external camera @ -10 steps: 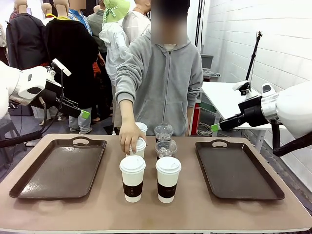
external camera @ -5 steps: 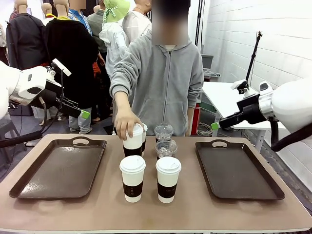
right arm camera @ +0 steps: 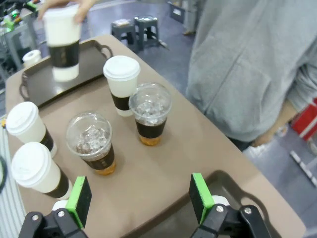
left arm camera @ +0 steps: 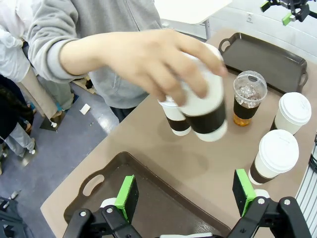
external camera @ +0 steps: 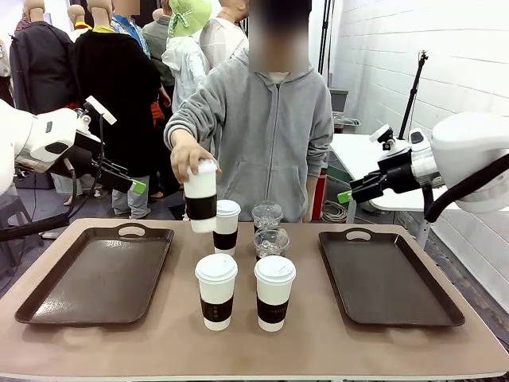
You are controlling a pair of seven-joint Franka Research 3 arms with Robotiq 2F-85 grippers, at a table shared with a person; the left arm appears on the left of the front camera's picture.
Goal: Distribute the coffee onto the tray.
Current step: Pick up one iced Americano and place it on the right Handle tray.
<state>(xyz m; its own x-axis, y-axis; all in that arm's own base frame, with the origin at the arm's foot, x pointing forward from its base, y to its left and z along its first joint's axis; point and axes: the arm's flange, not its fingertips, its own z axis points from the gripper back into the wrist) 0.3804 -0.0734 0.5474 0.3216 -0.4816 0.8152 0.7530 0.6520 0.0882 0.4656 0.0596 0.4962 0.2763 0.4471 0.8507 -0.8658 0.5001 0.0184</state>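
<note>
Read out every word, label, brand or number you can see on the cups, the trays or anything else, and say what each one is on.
No text is readable anywhere.
White lidded cups: any print on the dark sleeves is too small or blurred to read.
Raised cup: blurred, nothing legible.
Clear dome-lidded cups: no label legible.
Trays: plain, no markings seen.

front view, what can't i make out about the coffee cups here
- Front view: lid of the lifted cup is mostly covered by the person's hand.
- Front view: sleeve and liquid of the near clear cup are hidden behind the front right white cup.
- Front view: lower part of the far clear cup is hidden behind the near clear cup.
- Front view: sleeve print is too small to read.
</note>
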